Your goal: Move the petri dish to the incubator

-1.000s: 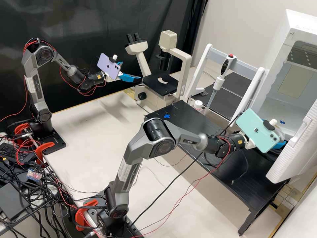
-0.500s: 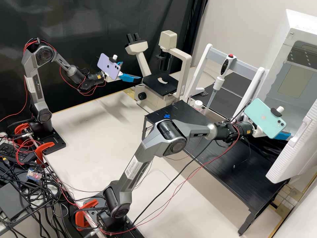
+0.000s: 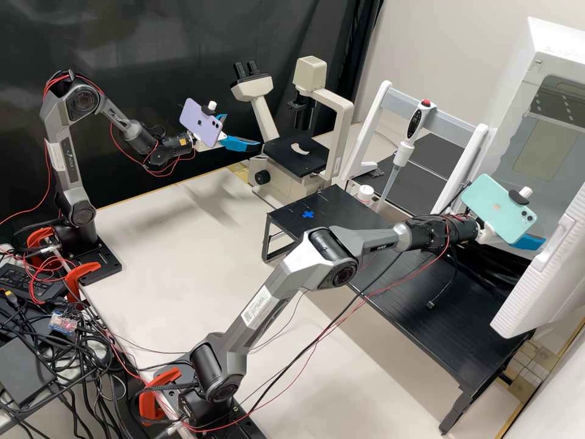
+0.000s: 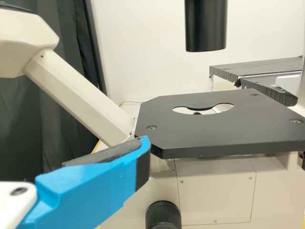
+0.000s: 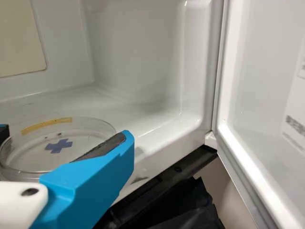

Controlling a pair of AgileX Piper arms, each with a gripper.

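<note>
We see the petri dish (image 5: 35,155) clamped in the right claw (image 3: 529,242), inside the incubator (image 3: 557,39).
In the right wrist view, its near finger hides part of the rim and the far one is mostly cut off; we can't tell whether the dish touches the floor; the left claw (image 3: 243,131) stands apart near the microscope (image 3: 297,155), partly behind a phone (image 3: 200,124).
</note>
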